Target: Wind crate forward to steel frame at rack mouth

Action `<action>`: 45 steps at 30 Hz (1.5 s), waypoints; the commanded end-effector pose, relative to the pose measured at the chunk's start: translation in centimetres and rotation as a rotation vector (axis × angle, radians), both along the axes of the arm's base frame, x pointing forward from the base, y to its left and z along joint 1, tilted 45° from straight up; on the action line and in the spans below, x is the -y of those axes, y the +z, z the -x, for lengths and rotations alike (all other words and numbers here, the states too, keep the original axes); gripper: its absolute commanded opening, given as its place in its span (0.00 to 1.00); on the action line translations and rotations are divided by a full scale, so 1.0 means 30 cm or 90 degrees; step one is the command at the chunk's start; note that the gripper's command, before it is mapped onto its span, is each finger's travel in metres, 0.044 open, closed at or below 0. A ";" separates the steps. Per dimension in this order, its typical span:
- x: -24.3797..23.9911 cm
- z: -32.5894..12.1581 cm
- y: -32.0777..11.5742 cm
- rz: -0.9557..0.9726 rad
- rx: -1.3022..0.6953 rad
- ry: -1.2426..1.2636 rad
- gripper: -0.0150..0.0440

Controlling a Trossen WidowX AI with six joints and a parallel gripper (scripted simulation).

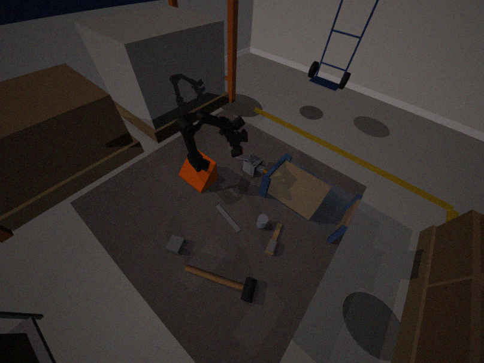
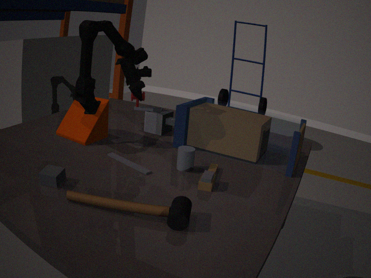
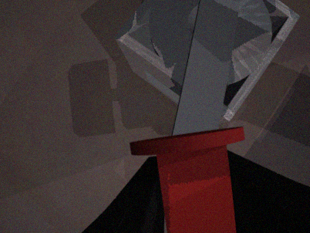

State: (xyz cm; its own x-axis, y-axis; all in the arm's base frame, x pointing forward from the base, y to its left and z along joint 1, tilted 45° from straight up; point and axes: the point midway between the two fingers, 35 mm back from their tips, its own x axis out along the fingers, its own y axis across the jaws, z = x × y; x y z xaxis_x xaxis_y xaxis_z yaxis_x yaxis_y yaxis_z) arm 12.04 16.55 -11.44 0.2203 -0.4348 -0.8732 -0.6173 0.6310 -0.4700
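In the top view, the gripper point(image 1: 236, 153) point(image 2: 139, 96) point(image 3: 185, 160) was above the bench point(image 1: 148, 211) point(image 2: 128, 251), at the outer end of the winch's crank arm point(image 1: 244, 157) point(image 2: 147, 109) point(image 3: 204, 86). The winch point(image 1: 248, 168) point(image 2: 153, 122) point(image 3: 146, 81) stood between the orange wedge point(image 1: 196, 175) point(image 2: 81, 122) under the robot arm and the blue frame point(image 1: 263, 182) point(image 2: 178, 125) at the rack's mouth. The tan crate point(image 1: 299, 189) point(image 2: 224, 131) lay flat inside the cubby, with its front close to that frame; whether they touched could not be told. At the cubby's far end stood a second pair of blue posts point(image 1: 336, 234) point(image 2: 293, 153).

In the exterior view, the fingers were closed on the handle's upright red grip point(image 2: 143, 96) point(image 3: 200, 200), and the crank arm ran from below it to the top of the winch. The crate sat level, with no visible tilt. Nearer the camera lay a flat grey bar point(image 1: 227, 217) point(image 2: 129, 163), a wooden tool point(image 1: 277, 232) point(image 2: 213, 168) with a grey piece on it, a small grey block point(image 1: 174, 244) point(image 2: 52, 176) and a black-headed mallet point(image 1: 248, 289) point(image 2: 179, 213). A pale cylinder point(image 1: 262, 221) point(image 2: 185, 158) stood upright beside the wooden tool.

In the wrist view, the red grip was held between the black fingers, its flange just beyond them. The crank arm stretched from the flange across the winch housing, hiding the key and its hole
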 end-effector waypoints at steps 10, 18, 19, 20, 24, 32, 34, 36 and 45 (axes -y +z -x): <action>0.065 -0.034 0.044 0.016 0.006 0.005 0.25; 0.088 -0.056 0.062 0.017 0.007 0.005 0.25; 0.091 -0.060 0.064 0.017 0.007 0.005 0.25; 0.093 -0.062 0.066 0.017 0.007 0.005 0.25; 0.104 -0.075 0.074 0.017 0.007 0.005 0.25; 0.092 -0.072 0.072 0.003 -0.008 0.002 0.25; 0.093 -0.073 0.073 0.003 -0.007 0.001 0.34; 0.093 -0.073 0.073 0.003 -0.007 0.001 0.43; 0.093 -0.073 0.073 0.003 -0.007 0.001 0.83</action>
State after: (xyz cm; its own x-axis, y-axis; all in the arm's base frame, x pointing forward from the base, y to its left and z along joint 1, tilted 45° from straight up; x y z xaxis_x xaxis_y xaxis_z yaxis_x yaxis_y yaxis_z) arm 14.22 13.88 -9.30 0.2099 -0.4327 -0.8768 -0.6236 0.6315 -0.4609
